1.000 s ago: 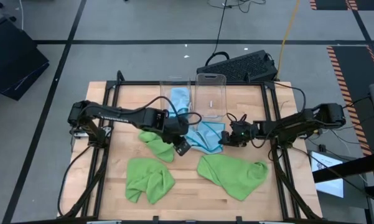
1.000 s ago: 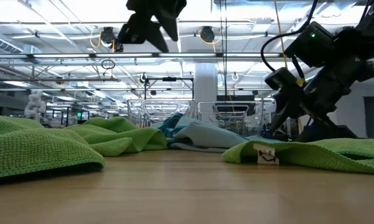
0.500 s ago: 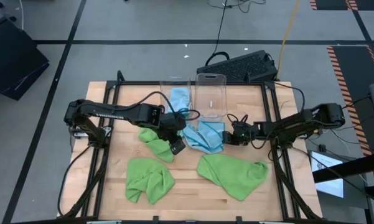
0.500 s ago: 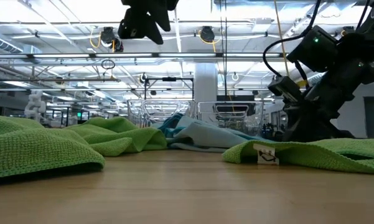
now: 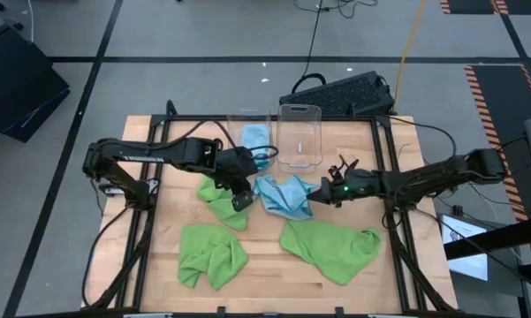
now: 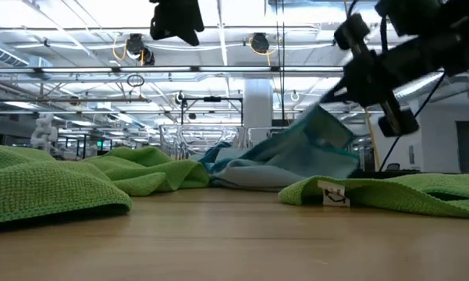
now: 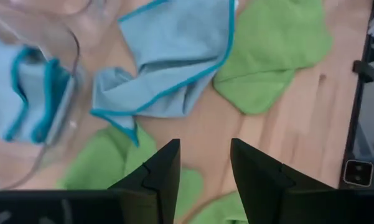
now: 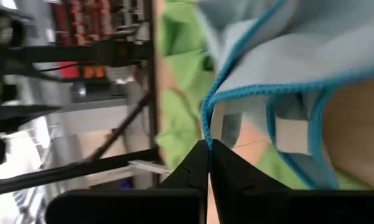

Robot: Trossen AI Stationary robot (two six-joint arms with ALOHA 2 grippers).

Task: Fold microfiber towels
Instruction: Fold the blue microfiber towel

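Four towels lie loose on the wooden table (image 5: 159,141), and a fifth sits inside a container. At centre, a light blue towel (image 5: 284,194) is lifted by one edge: the right gripper (image 5: 322,192) has its jaws pressed together on the teal-trimmed hem, and in the low view the cloth rises in a slanted sheet (image 6: 304,152) from the tabletop to the fingers. Just beside it, toward the left arm, lies a small crumpled lime green towel (image 5: 219,201). Two larger green towels rest along the near edge, one bunched at the left (image 5: 210,254) and one spread flatter at the right (image 5: 329,247), its label visible in the low view.

At the far edge stand two clear plastic bins. The left bin (image 5: 247,119) holds a second blue towel (image 5: 256,139), folded up inside it; the right bin (image 5: 299,132) shows no cloth inside.

Hovering above the small green towel, the left gripper (image 5: 238,190) holds nothing, its jaws partly spread with green cloth and table showing between the fingers in the left wrist view.
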